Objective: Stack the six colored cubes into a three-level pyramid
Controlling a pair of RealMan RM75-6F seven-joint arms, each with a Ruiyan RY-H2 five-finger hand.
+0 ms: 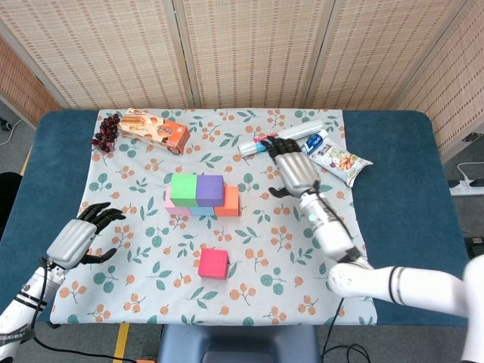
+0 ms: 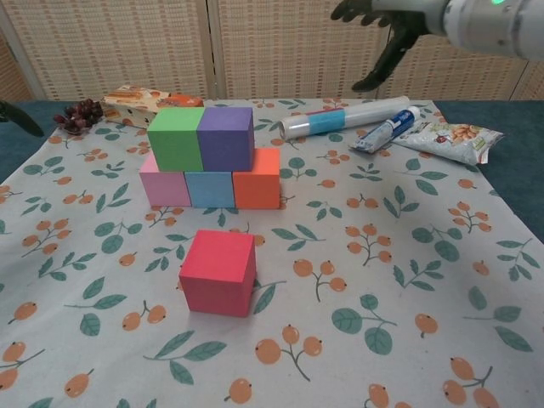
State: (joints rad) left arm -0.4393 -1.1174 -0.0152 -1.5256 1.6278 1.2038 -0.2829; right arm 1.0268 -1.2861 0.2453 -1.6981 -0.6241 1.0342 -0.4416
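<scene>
Fingers apart and holding nothing, the left hand [image 1: 74,240] hovers over the left edge of the floral cloth, well apart from every cube. Farther back on that side lie a bunch of dark grapes [image 1: 107,131] and an orange snack box [image 1: 155,130] on the floral cloth [image 1: 151,249].

Moving right, the stack sits near the middle of the cloth. Its bottom row runs pink cube [image 2: 162,187], light blue cube [image 2: 210,189], orange cube [image 2: 257,179], all touching side by side. On top rest the green cube [image 2: 175,138] and the purple cube [image 2: 225,138], touching each other, so two levels stand. In front of the stack, apart from it and nearer the table's front edge, the magenta cube [image 2: 218,272] lies alone on the cloth, untouched by either hand.

Further right, the right hand [image 1: 293,171] is raised above the cloth with its fingers spread and nothing in its grasp. It hangs to the right of the orange cube, clear of the stack and well apart from the magenta cube. Behind it lie a clear tube with a blue and pink label [image 2: 340,118], a toothpaste tube [image 2: 388,130], and a packet of nuts [image 2: 446,136].
</scene>
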